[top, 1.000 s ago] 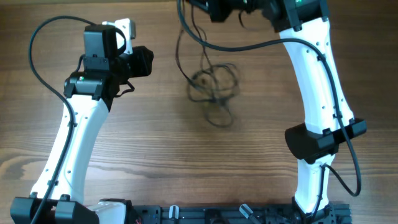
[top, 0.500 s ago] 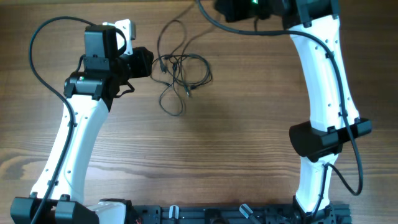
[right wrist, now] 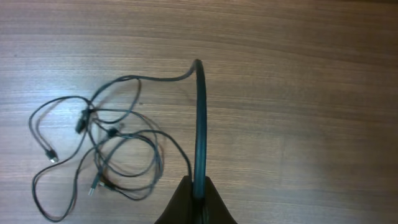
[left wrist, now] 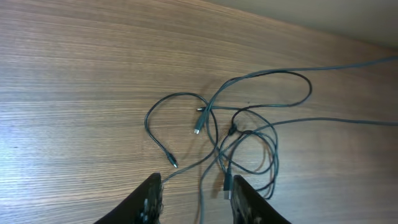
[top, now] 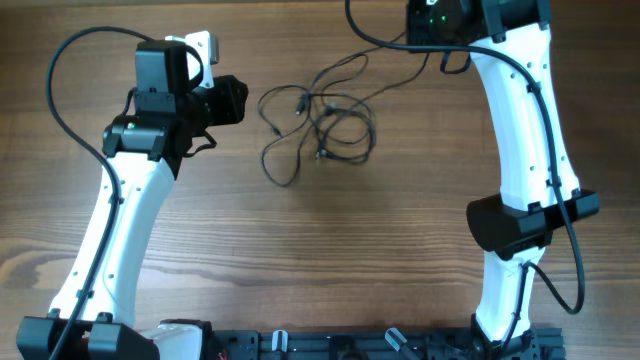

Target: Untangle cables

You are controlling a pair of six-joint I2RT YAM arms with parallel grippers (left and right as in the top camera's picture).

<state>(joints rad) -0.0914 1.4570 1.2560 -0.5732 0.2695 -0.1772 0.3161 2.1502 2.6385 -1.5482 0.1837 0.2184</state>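
Observation:
A tangle of thin dark cables (top: 320,125) lies on the wooden table, with loose loops and several plug ends; it also shows in the left wrist view (left wrist: 239,140) and the right wrist view (right wrist: 112,149). My left gripper (top: 240,100) is open just left of the tangle; in its wrist view (left wrist: 196,199) a cable strand runs between the fingers, untouched. My right gripper (top: 430,20) is at the far edge, shut on one dark cable (right wrist: 199,124) that arcs away from the jaws (right wrist: 198,190) toward the tangle.
The wooden table (top: 300,250) runs wide in front of the tangle. The white right arm (top: 520,130) stands on the right, the left arm (top: 120,220) on the left. A dark rail (top: 350,345) lines the near edge.
The right gripper has swung right along the far edge with the cable in it. The tangle was dragged left, then back right, and now lies more spread out. The left arm has not moved.

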